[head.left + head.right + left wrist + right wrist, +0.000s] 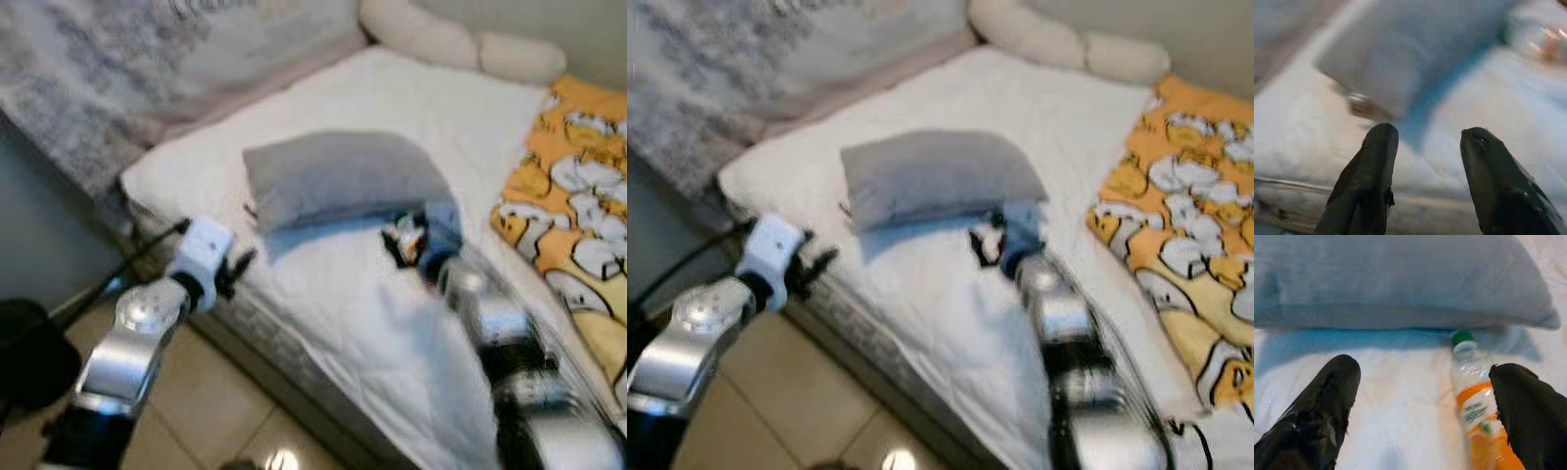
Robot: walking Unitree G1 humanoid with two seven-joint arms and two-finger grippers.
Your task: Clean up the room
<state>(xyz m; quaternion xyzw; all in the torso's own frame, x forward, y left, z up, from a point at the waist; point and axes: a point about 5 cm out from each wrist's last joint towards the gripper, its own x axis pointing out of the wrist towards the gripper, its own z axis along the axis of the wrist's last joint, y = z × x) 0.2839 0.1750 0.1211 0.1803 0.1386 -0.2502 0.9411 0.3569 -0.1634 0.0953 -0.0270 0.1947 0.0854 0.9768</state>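
Closing from here, the spread right claw (1422, 406) could nudge the bottle (1476, 416) (lying beside one finger) under the pillow (1400, 279); left claw (1425, 161) spread too.

One grey pillow (338, 178) — one bottle (1478, 417) (green-capped) — one patterned blanket (578, 215).
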